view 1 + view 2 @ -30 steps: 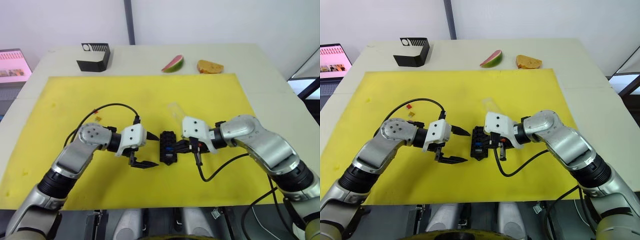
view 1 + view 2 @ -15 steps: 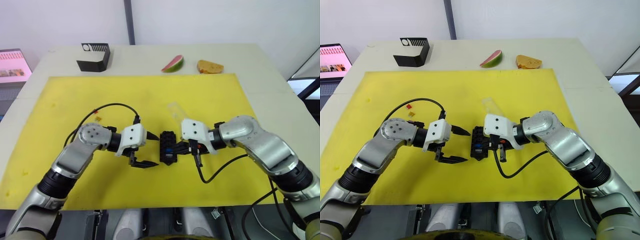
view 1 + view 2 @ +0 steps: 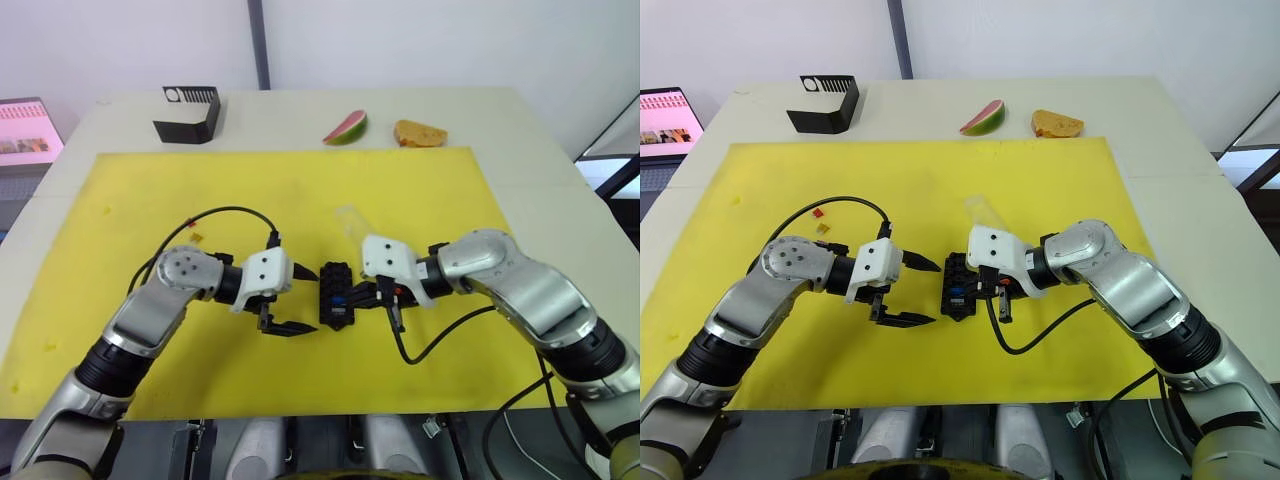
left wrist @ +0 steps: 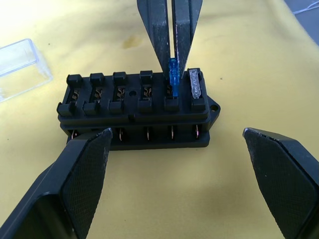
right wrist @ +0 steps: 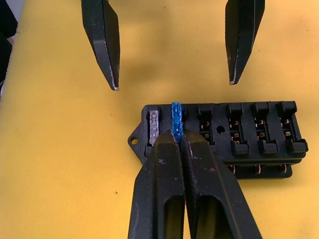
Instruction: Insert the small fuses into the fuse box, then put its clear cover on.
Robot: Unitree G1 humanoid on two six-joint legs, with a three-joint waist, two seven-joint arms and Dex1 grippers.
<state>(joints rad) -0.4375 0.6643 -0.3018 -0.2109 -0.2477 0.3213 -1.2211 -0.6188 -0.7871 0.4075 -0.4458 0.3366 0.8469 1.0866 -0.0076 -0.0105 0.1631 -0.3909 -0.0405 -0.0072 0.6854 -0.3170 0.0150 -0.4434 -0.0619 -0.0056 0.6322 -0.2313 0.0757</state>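
Fuse box (image 4: 137, 107) holds one whitish fuse (image 4: 195, 85); right gripper (image 5: 177, 135), pinched on blue fuse (image 5: 176, 118), seats it; left gripper (image 3: 298, 300) gapes empty; clear cover (image 4: 20, 62) off.

The fuse box (image 3: 336, 293) — a black block with one row of slots — lies flat at the frame's centre. A whitish fuse (image 4: 195, 84) sits in its end slot; beside it a blue fuse (image 4: 173, 75) stands upright in the next slot, pinched by my right end effector (image 5: 177, 135). The clear cover (image 3: 352, 222) lies just above. Red (image 3: 819, 212) and amber fuses (image 3: 824, 228) rest at centre-left.
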